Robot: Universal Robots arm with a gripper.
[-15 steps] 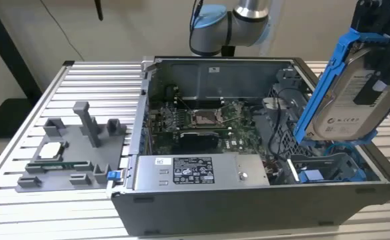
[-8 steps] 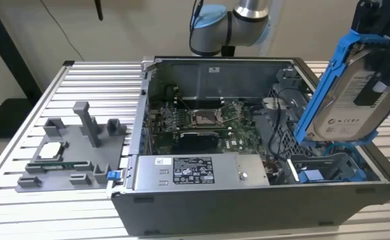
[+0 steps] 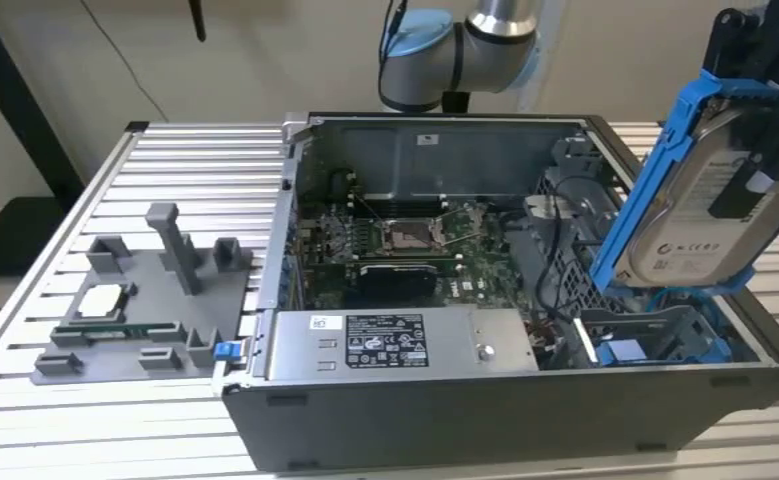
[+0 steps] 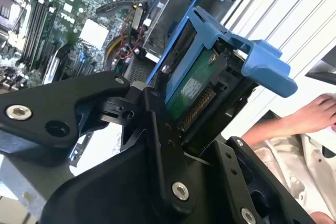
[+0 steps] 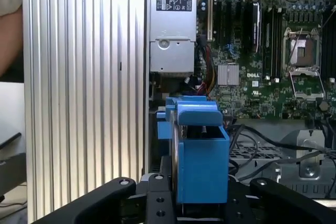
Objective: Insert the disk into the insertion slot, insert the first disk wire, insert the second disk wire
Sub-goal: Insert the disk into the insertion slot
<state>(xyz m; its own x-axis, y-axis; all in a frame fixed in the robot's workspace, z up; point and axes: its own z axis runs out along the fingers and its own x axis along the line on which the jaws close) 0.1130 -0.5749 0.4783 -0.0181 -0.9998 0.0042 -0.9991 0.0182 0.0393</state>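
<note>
Black pincer tight around flat silver disk (blue plastic frame) above insertion slot

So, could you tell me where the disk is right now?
At the exterior view's right, the disk is held tilted in the gripper, just above the insertion slot.
</note>
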